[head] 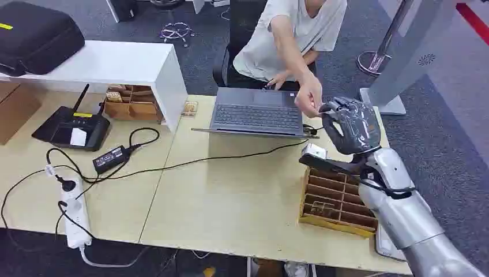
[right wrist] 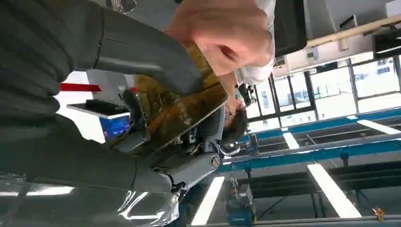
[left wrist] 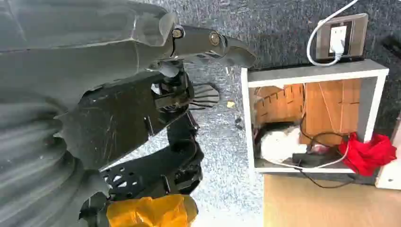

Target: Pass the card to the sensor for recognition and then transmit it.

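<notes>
Handing the card across to the person's hand.

The card sits pinched in the right hand, raised beyond the divider tray near the laptop, likely so it can be taken; its long axis seems to point out toward the person, whose fingers close on its far edge; the left hand hangs off the surface, holding nothing, fingers loosely apart.

Right arm: smooth silver metal shells, dark seam band at the wrist joint. Right hand: dark grey to black, glossy, many-fingered, with a grey ribbed cover behind. Left hand: grey ribbed cover, thick grey thumb with two small screws, scuffed black perforated fingers, orange tape wrapped on one part.
</notes>
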You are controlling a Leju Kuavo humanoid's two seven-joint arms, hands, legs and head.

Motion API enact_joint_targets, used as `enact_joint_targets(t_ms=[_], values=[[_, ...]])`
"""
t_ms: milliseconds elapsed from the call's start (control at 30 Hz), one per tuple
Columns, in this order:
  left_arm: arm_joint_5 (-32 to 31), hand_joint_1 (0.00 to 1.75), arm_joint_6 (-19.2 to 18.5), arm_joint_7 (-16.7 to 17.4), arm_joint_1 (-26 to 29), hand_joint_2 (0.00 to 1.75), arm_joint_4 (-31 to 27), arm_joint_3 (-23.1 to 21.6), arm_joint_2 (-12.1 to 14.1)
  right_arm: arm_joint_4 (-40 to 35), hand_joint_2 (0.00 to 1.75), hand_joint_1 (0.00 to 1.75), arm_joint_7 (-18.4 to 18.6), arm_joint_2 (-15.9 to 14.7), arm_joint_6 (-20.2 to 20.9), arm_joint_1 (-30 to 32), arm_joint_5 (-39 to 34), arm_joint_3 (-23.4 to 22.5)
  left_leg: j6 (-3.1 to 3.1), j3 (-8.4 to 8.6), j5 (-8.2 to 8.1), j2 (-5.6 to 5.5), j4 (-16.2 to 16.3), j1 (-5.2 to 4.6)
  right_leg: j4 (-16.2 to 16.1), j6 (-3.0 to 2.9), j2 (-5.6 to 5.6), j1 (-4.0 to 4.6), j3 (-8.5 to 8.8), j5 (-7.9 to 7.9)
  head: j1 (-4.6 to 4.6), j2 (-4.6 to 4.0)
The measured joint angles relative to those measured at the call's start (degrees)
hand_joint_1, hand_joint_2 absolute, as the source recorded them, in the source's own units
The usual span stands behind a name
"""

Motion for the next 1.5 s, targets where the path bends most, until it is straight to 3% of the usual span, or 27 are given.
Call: enact_joint_targets(t_ms=[567,833,1133,1500], values=[[2.0,0.00,0.2,-0.5,0.3,1.75,0.0,-1.4,0.2,0.0,1.75,1.75,-0.6,-0.3,0.4,1.1,-1.3,-0.6,0.00,-0.01,0.00,0.00,0.0,0.00,0.0,0.00,0.00,0.00,-0.01,0.00,0.00,0.00],[3.6,0.00,0.3,1.6,-0.7,1.75,0.0,-1.4,0.9,-0.5,1.75,1.75,-0.5,-0.5,0.2,1.3,-1.4,-0.9,-0.01,-0.02,0.01,0.02,0.0,0.00,0.0,-0.05,0.01,0.03,-0.05,0.04,0.00,0.00],[6.0,0.00,0.9,1.2,-0.7,1.75,-0.1,-1.6,1.7,-5.0,1.75,1.75,-1.7,-4.1,-5.1,7.8,-3.6,-6.1,-0.01,-0.07,-0.01,0.00,0.0,0.00,0.0,-0.05,-0.02,0.05,-0.06,0.03,0.00,0.00],[6.4,0.00,2.8,0.6,-0.5,1.75,-0.2,-2.8,2.3,-10.3,1.75,1.75,-3.1,-6.1,-6.2,15.7,-5.3,-11.8,-0.02,-0.10,0.01,-0.05,0.0,0.00,0.0,-0.06,-0.11,0.06,-0.09,0.03,0.00,0.00]])
